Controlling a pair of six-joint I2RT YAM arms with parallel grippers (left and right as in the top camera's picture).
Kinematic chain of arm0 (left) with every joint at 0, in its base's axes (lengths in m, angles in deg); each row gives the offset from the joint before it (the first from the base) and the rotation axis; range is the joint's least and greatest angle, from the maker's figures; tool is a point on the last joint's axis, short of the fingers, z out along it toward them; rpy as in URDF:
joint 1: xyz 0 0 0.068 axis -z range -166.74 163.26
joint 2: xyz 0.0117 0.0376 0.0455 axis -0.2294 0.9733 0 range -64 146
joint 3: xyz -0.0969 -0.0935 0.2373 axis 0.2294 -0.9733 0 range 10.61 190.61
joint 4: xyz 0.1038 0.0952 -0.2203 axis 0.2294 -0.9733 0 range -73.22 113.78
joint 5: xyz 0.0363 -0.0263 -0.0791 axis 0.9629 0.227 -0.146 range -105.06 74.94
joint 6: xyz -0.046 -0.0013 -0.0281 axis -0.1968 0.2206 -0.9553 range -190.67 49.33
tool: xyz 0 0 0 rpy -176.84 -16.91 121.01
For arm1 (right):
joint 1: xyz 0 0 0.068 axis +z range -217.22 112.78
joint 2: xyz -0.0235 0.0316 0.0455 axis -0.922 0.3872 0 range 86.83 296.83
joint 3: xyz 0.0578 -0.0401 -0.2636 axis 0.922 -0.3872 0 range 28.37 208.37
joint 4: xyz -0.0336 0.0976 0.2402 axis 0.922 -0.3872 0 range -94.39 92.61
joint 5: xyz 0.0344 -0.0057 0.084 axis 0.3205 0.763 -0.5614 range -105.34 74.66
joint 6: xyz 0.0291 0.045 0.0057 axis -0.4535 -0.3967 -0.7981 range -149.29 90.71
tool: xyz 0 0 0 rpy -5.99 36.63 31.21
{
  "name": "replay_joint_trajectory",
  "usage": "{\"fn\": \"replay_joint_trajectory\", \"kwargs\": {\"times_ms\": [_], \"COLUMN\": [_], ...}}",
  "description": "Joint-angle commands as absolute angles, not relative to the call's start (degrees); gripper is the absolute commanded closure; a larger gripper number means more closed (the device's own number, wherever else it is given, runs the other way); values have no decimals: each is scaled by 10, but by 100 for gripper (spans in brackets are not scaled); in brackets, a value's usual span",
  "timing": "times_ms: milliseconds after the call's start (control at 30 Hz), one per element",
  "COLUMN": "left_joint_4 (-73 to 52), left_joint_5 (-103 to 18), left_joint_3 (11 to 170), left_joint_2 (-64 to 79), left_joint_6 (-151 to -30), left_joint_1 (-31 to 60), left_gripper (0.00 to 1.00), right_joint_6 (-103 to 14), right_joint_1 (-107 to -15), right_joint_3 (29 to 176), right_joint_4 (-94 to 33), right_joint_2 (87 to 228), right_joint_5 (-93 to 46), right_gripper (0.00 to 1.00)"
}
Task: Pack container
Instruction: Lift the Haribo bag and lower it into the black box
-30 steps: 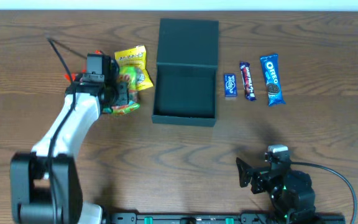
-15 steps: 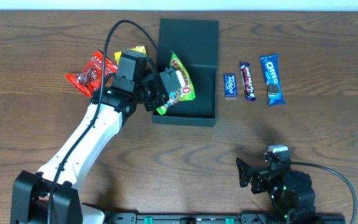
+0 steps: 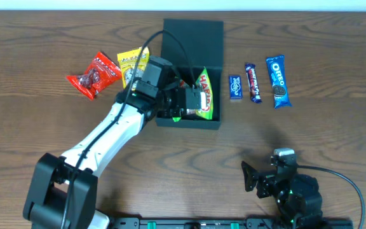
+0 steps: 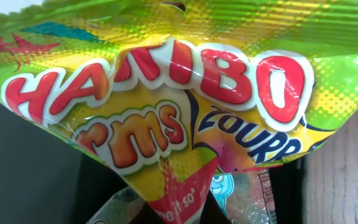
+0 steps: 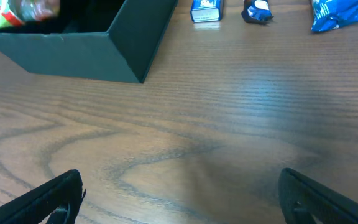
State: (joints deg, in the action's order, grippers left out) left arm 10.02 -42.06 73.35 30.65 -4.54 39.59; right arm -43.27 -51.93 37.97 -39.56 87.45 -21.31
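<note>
The dark green container point(image 3: 192, 38) sits open at the upper middle of the overhead frame, its lid laid back. The left gripper point(image 3: 191, 102) pinches a green-and-yellow gummy bag point(image 3: 204, 95) over the container's right half. The right gripper point(image 3: 250, 178) rests at the lower right, fingers spread, holding nothing. A red packet point(image 3: 94, 74) and a yellow packet point(image 3: 131, 62) lie left of the container — a small blue packet point(image 3: 235, 86), a dark bar point(image 3: 253, 83) and a blue cookie pack point(image 3: 277, 81) lie to its right.
</note>
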Motion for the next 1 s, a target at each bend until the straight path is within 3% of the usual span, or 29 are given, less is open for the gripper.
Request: {"fn": "replay_joint_trajectory", "kwargs": {"times_ms": [0, 400, 433, 467, 500, 633, 767, 900, 967], "left_joint_4": [82, 58, 59, 62, 65, 99, 178, 242, 268], "left_joint_5": [-399, -384, -384, -384, -384, -338, -246, -158, -78], "left_joint_3": [748, 748, 748, 748, 748, 748, 748, 748, 748], "left_joint_2": [318, 323, 323, 323, 323, 323, 310, 283, 278], "left_joint_6": [12, 77, 79, 78, 77, 62, -39, -248, -407], "left_joint_1": [404, 407, 407, 407, 407, 407, 407, 400, 383], "left_gripper": [94, 94, 87, 70, 3, 5, 5, 5, 5], "right_joint_6": [-425, -425, -425, -425, -425, -425, -425, -425, -425], "right_joint_1": [-514, -514, -514, -514, -514, -514, -514, -514, -514], "right_joint_3": [377, 377, 377, 377, 377, 377, 377, 377, 377], "right_joint_4": [-396, -396, -396, -396, -396, -396, -396, -396, -396], "right_joint_2": [871, 871, 871, 871, 871, 871, 871, 871, 871], "right_joint_5": [-216, -216, -216, -216, -216, -216, -216, -216, -216], "right_gripper": [1, 1, 1, 1, 1, 1, 1, 1, 1]}}
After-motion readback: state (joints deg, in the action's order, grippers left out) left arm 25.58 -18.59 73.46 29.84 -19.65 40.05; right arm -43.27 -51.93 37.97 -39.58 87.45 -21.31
